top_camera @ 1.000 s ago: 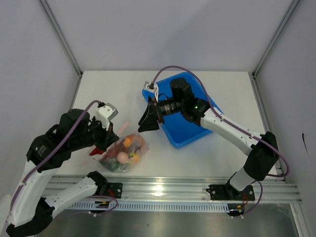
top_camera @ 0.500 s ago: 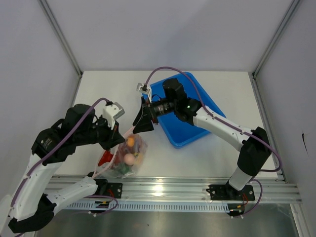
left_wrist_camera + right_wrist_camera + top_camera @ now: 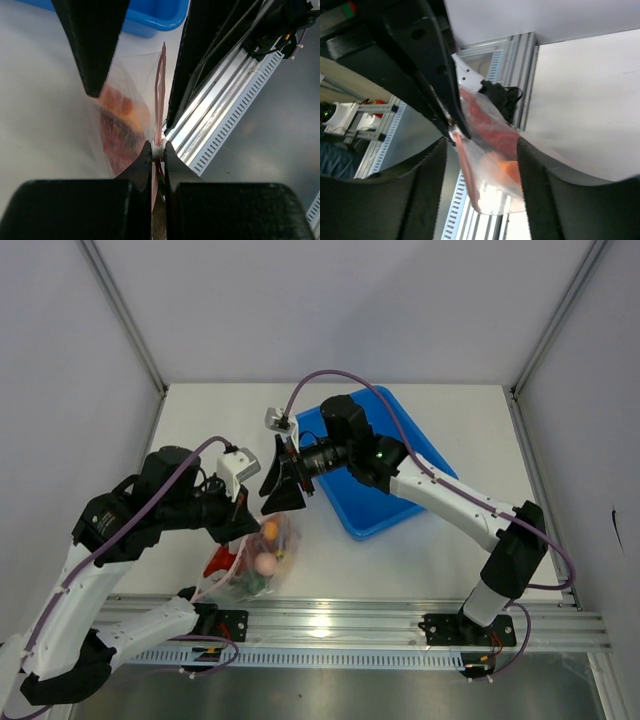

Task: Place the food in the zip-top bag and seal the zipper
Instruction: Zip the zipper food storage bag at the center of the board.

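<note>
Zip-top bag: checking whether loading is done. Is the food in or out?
In. Orange, pink and red pieces show through the clear bag, its mouth pinched in the left gripper's shut jaws.

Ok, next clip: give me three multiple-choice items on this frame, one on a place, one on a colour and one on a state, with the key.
1. Where is the food?
A. on a plate
B. in the clear bag
C. in a metal pan

2. What colour is the strip along the bag's mouth?
A. pink-red
B. green
C. black

3. How is the left gripper?
A. wide open
B. out of view
C. shut on the strip

Key:
1 B, the coloured pieces show through the clear plastic in the top view.
2 A, the left wrist view shows the strip up close.
3 C, its fingers are pinched together on the strip in that same view.
</note>
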Motion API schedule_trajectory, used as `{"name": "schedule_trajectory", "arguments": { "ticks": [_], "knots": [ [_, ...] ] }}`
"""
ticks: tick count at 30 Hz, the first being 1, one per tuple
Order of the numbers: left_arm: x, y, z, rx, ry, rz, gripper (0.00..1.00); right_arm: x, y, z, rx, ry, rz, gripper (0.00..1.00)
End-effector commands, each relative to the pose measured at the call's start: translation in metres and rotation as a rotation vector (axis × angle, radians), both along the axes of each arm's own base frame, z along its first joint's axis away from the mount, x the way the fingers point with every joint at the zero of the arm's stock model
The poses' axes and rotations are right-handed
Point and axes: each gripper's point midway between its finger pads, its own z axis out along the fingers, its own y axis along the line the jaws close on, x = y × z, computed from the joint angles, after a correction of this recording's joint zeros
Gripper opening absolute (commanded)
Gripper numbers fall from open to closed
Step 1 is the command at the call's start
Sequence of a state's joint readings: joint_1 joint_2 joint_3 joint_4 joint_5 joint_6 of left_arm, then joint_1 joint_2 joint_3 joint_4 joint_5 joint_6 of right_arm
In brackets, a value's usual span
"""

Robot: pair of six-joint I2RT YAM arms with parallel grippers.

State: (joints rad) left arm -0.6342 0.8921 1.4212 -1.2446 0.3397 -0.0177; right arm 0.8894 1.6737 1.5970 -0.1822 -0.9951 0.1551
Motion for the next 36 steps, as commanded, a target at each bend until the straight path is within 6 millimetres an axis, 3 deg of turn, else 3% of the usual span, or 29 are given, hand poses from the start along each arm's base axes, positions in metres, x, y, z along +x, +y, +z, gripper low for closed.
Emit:
{"name": "schedule_trajectory", "arguments": {
  "ticks": [1, 7, 11, 17, 20, 22, 27, 29, 36],
  "knots": [
    [0.001, -0.010, 0.023, -0.074, -0.060, -0.043, 0.01, -0.017, -0.004, 0.011, 0.021, -0.030, 0.087, 0.58],
    [0.001, -0.011, 0.021, -0.069, -0.051, -0.048, 0.01, -0.040, -0.005, -0.003, -0.027, 0.009, 0.162, 0.48],
    [0.002, -0.012, 0.024, -0.073, -0.053, -0.051, 0.01, -0.044, -0.005, -0.011, -0.055, 0.012, 0.163, 0.41],
    [0.000, -0.013, 0.022, -0.076, -0.049, -0.058, 0.01, -0.038, 0.003, -0.008, -0.036, 0.015, 0.136, 0.22],
    [0.000, -0.011, 0.021, -0.071, -0.051, -0.053, 0.01, -0.033, 0.007, -0.010, -0.045, 0.029, 0.113, 0.00],
    [-0.001, -0.010, 0.020, -0.070, -0.053, -0.052, 0.01, -0.031, 0.009, -0.013, -0.059, 0.040, 0.095, 0.00],
    [0.004, -0.001, 0.013, -0.039, -0.057, 0.009, 0.01, -0.003, 0.010, -0.024, -0.107, -0.022, -0.114, 0.00],
    [0.008, 0.005, 0.008, -0.011, -0.061, 0.052, 0.01, 0.007, 0.004, -0.018, -0.101, -0.068, -0.197, 0.00],
    [0.016, 0.026, -0.010, 0.083, -0.035, 0.180, 0.01, 0.071, -0.026, -0.035, -0.190, -0.100, -0.565, 0.00]
  ]
}}
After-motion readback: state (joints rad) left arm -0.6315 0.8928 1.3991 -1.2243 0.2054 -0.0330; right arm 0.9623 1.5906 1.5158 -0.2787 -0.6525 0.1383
